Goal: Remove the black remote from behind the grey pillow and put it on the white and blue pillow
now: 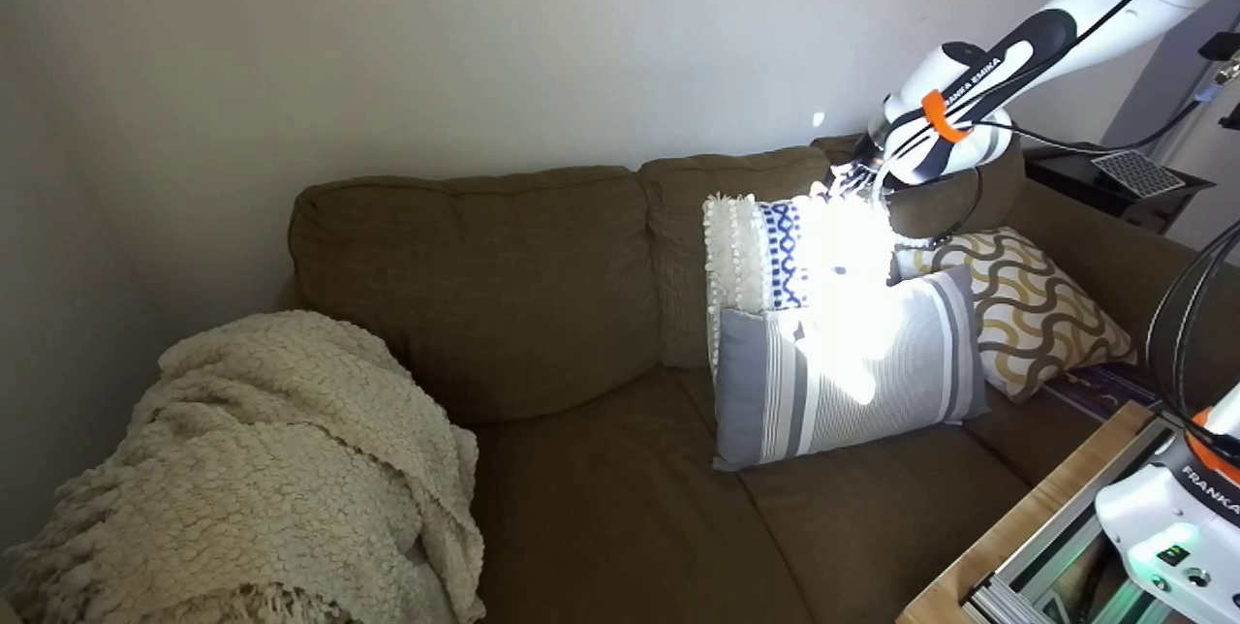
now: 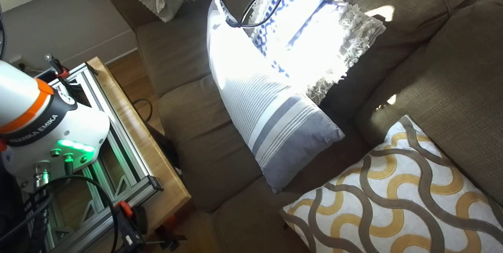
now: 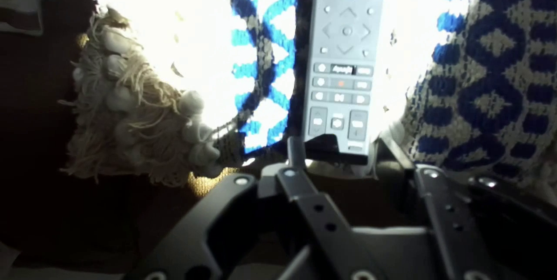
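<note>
- Settling the remote (image 3: 342, 60), upper centre of the wrist view over the white and blue pillow (image 3: 278, 75), should be done flat.
- Its lower end is flanked by the gripper (image 3: 341, 143); whether clasped cannot be told.
- Support should be confirmed before release.

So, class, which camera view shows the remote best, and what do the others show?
The wrist view: the remote shows large, buttons facing the camera, though cropped at top. In both exterior views, I cannot make it out: too overexposed.
</note>
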Available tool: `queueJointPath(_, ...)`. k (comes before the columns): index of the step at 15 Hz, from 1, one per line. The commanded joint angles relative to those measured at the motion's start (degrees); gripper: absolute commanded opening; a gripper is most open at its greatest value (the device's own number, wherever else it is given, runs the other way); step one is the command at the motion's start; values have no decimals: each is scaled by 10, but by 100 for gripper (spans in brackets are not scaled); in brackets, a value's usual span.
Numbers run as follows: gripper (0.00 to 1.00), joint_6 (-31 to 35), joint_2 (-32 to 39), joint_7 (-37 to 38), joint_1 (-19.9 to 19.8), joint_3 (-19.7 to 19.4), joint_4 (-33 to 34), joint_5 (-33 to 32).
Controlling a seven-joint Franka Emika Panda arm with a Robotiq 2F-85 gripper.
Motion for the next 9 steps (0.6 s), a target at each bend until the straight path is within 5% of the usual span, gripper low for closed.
queueJointPath(1, 77, -30, 5, -27, -21, 16, 17, 29)
queueJointPath(4, 100, -51, 6, -32, -25, 15, 27, 37)
queueJointPath(9, 100, -137, -6, -56, -35, 26, 39, 53)
